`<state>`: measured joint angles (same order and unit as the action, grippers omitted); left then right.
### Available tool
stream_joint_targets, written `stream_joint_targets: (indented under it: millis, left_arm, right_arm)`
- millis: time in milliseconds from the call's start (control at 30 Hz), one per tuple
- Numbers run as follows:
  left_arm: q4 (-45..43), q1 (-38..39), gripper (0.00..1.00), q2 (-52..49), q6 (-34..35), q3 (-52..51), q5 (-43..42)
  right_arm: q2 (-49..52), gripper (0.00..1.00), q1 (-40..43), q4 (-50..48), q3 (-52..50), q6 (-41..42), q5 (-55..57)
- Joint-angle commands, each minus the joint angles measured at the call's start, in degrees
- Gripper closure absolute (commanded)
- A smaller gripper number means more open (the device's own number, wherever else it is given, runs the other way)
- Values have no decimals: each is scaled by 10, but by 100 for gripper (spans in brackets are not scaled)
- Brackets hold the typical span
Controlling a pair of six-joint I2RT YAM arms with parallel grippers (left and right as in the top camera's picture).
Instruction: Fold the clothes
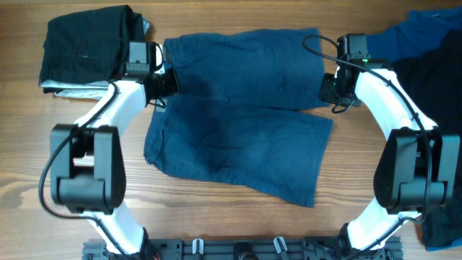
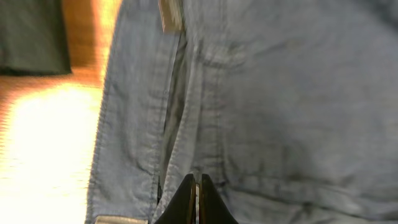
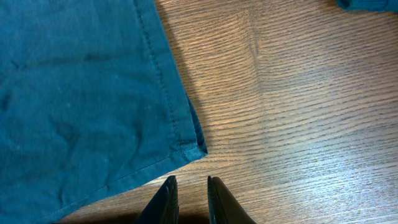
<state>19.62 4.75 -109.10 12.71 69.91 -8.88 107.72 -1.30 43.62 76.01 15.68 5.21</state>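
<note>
Garment: dark navy-blue fabric shorts [image 1: 245,115], lying spread flat in the middle of the wooden surface [image 1: 216,224].
Orientation: the waistband is turned toward the left edge of the surface and the two legs reach toward the right edge. One leg lies nearer the far edge. The other is angled toward the near edge.
Fabric: the cloth is matte, with soft creases across the seat. Stitched seams run along the waistband [image 2: 134,124]. A double-stitched hem [image 3: 163,87] ends in a folded corner resting on bare wood.
Left gripper [image 1: 160,81]: it is set at the waistband end of the shorts. In the left wrist view its fingers are seen pressed together with no gap, the tips against a fold of the cloth. It cannot be told whether any fabric is caught between them.
Right gripper [image 1: 332,90]: it is placed at the hem of the far leg. In the right wrist view its fingers [image 3: 166,196] are parted by a narrow slit over bare wood, just beside the hem corner, and nothing is grasped.
Far-left corner: a folded black garment [image 1: 86,47] is stacked on a light grey garment [image 1: 65,88].
Right edge: a brighter blue garment [image 1: 426,32] and a loose black garment [image 1: 433,79] are heaped together.
</note>
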Motion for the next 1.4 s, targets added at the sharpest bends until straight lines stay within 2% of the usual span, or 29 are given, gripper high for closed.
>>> stream_joint_targets:
  millis: [0, 133, 233, 700, 800, 1100, 1367]
  left_arm:
    - [6, 1, 96, 28, -3, -1, 19]
    - [43, 1, 82, 22, -11, -2, 18]
    - [64, 1, 73, 3, -49, -2, -15]
    - [35, 1, 71, -55, -62, -2, -16]
    - [32, 1, 65, -55, -63, -2, -16]
    - [29, 2, 70, -77, -63, -2, -17]
    - [29, 2, 83, -75, -63, -1, -18]
  right_arm:
    - [8, 83, -1, 2, 4, -7, 12]
    - [8, 83, -1, 4, 4, -7, 12]
    - [8, 83, -1, 8, 4, -7, 12]
    - [8, 83, -1, 8, 4, -7, 12]
    - [8, 83, -1, 8, 4, -7, 12]
    - [8, 83, -1, 8, 4, -7, 12]
    - [8, 83, -1, 10, 4, -7, 12]
